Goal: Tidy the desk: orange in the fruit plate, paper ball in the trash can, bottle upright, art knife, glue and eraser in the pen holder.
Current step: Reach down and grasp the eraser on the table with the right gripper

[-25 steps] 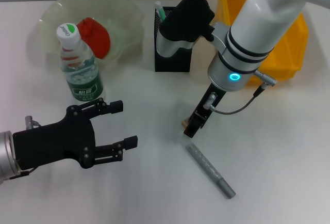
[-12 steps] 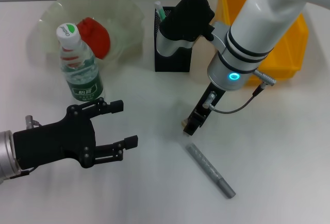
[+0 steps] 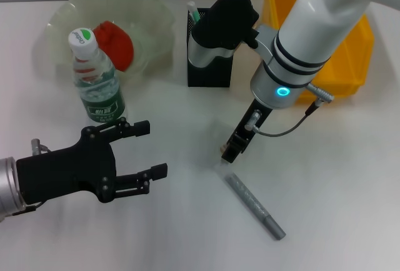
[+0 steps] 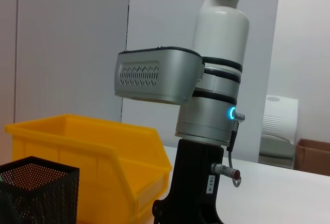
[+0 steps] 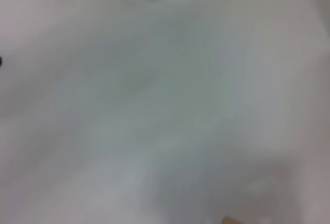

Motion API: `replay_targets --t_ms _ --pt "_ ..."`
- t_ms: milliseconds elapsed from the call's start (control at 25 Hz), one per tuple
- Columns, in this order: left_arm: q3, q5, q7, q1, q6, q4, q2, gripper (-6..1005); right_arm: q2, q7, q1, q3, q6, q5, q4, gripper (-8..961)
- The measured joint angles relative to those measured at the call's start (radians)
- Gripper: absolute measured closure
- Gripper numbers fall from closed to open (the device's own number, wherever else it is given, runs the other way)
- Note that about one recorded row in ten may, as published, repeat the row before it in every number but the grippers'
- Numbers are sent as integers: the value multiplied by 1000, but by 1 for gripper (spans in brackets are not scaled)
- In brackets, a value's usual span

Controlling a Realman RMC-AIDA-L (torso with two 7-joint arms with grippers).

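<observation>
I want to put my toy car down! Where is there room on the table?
Bare table lies right of the glue, and between the left gripper and right gripper. Crowded at the back: fruit plate, bottle, pen holder, trash can.

R gripper [image 3: 230, 153] low, pointing down; L gripper [image 3: 145, 149] open, idle.

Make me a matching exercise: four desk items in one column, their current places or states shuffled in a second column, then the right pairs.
1. orange
2. bottle
3. glue
4. art knife

A. lying flat on the desk
B. poking out of the pen holder
C. in the fruit plate
D. standing upright

Pairs: 1-C, 2-D, 3-A, 4-B
</observation>
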Motion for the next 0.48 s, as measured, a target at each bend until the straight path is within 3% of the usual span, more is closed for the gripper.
replay_targets --t_ms 480 --pt "2 0 0 -1 -7 -12 0 180 0 -1 -4 0 -1 0 0 478"
